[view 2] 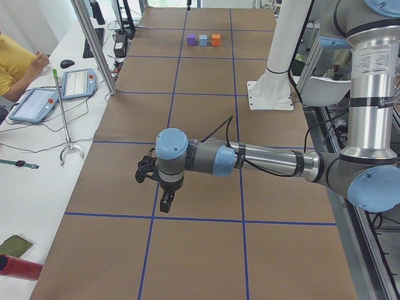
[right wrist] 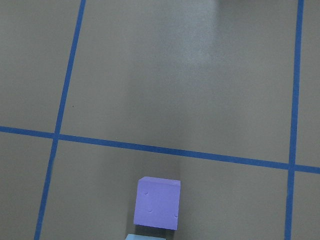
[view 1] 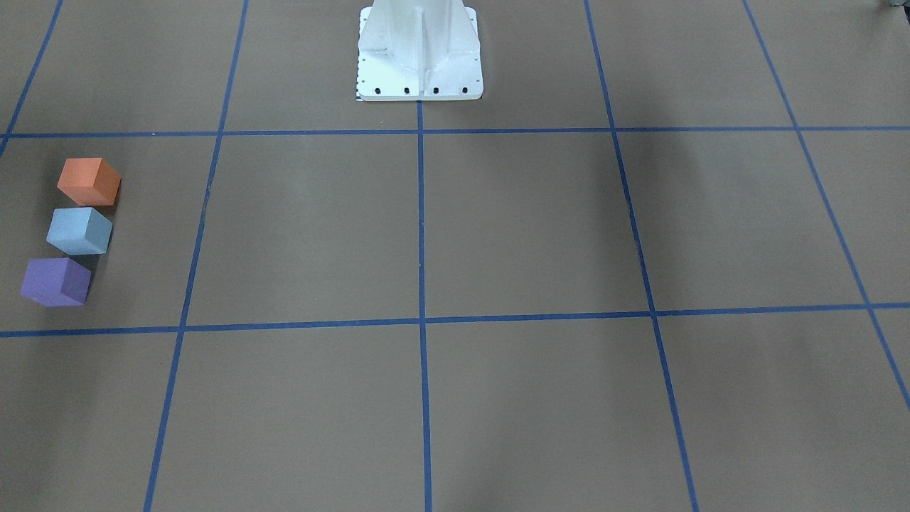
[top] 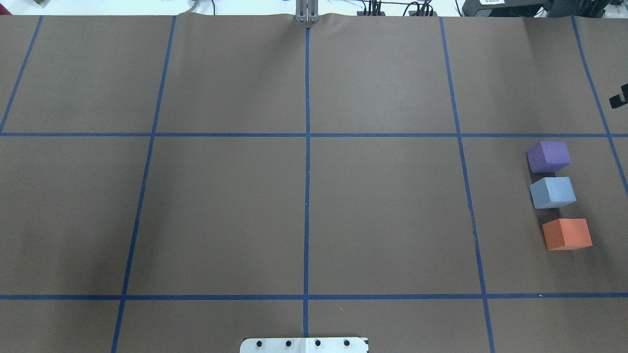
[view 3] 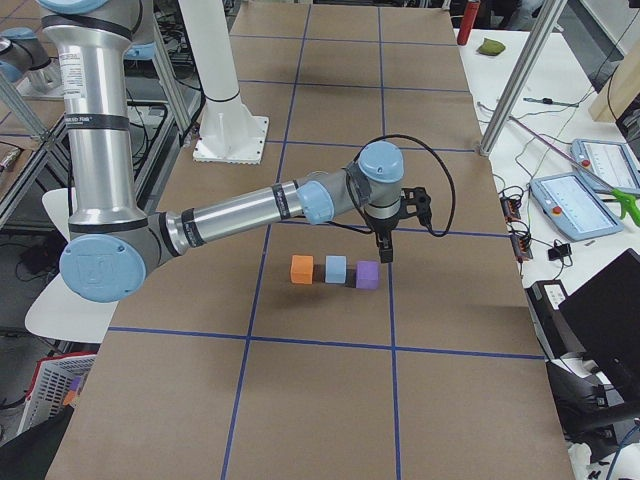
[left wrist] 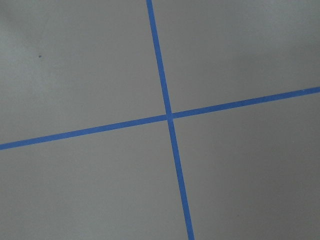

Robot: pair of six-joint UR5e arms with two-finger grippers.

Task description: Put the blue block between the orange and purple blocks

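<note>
Blue block (top: 552,192) sits between orange block (top: 566,234) and purple block (top: 548,156) at the overhead view's right. I'd back the right arm (view 3: 240,212) off without nudging them. Can't tell how open either arm's jaws are.

Robotics lab: grid-taped table (top: 221,211), teach pendant (view 2: 78,83) alongside.

brown paper covers the table (top: 221,211), marked off into squares with blue tape (top: 307,196). in the left side view there's a white bench (view 2: 37,194) running alongside it. on the bench: two tablet-style pendants (view 2: 32,104), a mouse (view 2: 67,63), a long grabber stick (view 2: 64,119), a screwdriver (view 2: 19,164) and a red cylinder (view 2: 19,267) down by the near corner. someone in a yellow shirt (view 2: 15,65) is at that bench. a silver frame post (view 2: 94,44) stands at the table's edge.
</note>
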